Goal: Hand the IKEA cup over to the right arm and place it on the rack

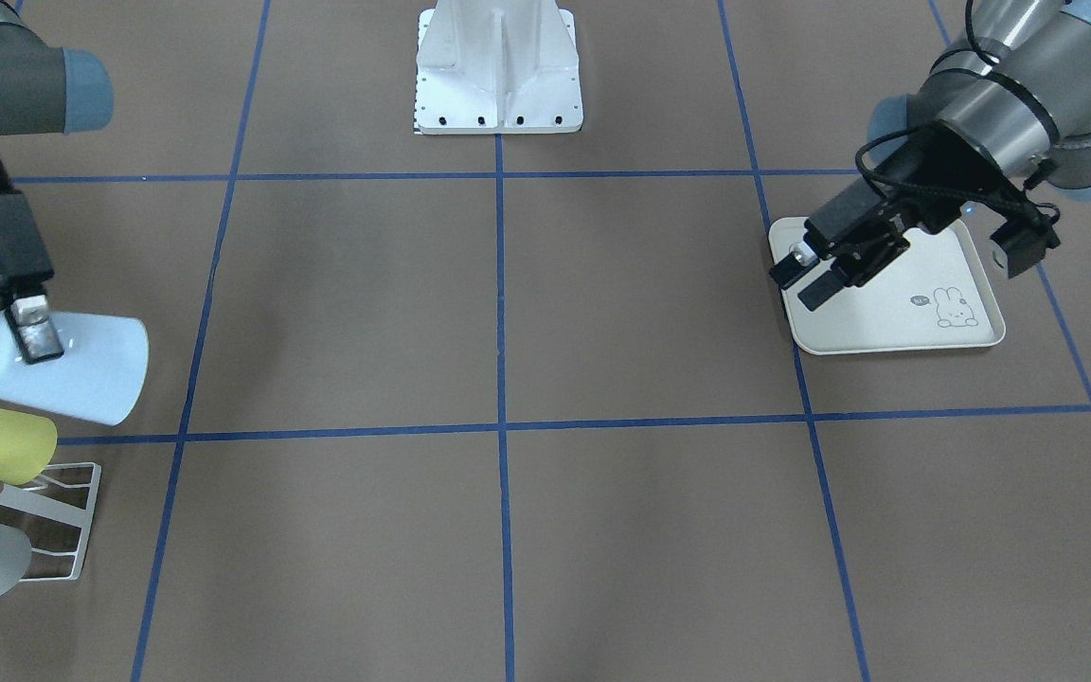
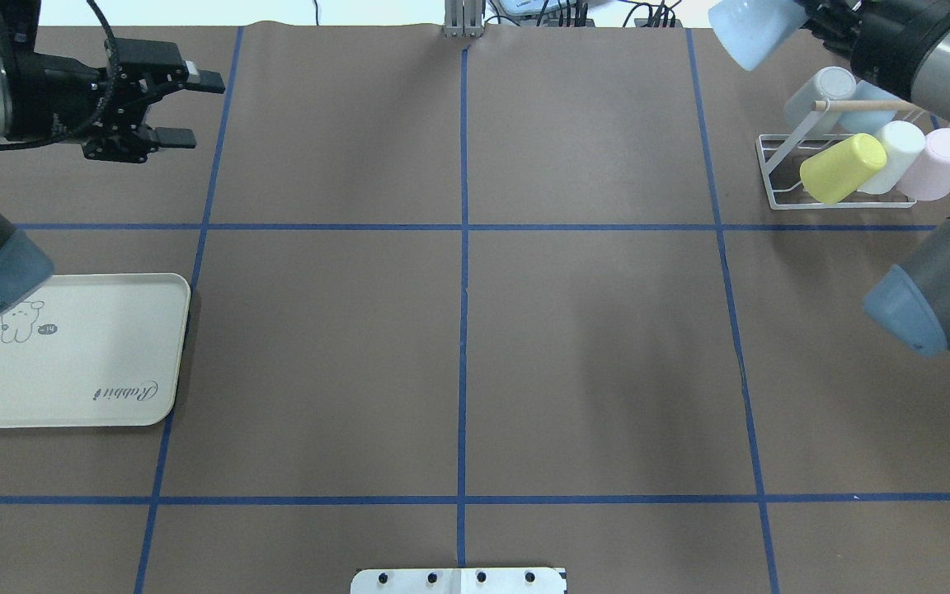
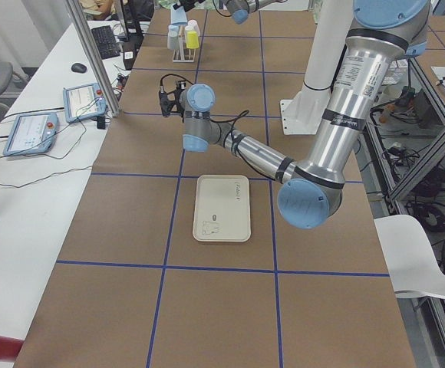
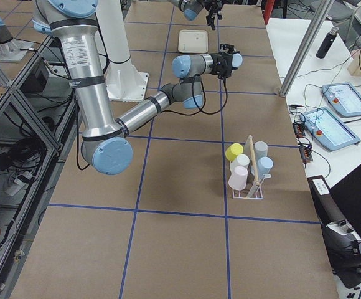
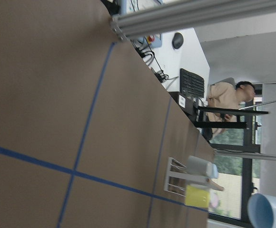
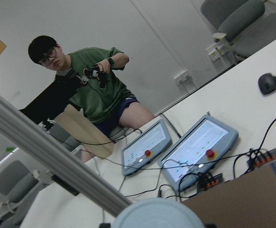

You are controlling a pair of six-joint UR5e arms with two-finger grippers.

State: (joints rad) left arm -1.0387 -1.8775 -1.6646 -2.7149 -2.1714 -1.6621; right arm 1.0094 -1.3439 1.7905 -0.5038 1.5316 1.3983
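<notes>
5 cups [image 2: 842, 168] on the rack [image 2: 772, 177], pale blue cup [image 1: 91, 365] tight in my right gripper [image 1: 34, 336] nearby, left gripper [image 2: 195, 110] agape

A cream tray [image 2: 71, 388] with a rabbit drawing [image 2: 20, 322] lies flat on the brown table [image 2: 590, 346], which has blue lines [image 2: 463, 330]. A yellow cup [image 2: 842, 167], a white cup [image 2: 895, 153] and a pink cup [image 2: 941, 161] lean side by side. A man [image 6: 97, 90] in a green shirt sits behind two screens [image 6: 200, 147] on a white desk [image 6: 242, 109], with a black mouse [image 6: 269, 83] near them
</notes>
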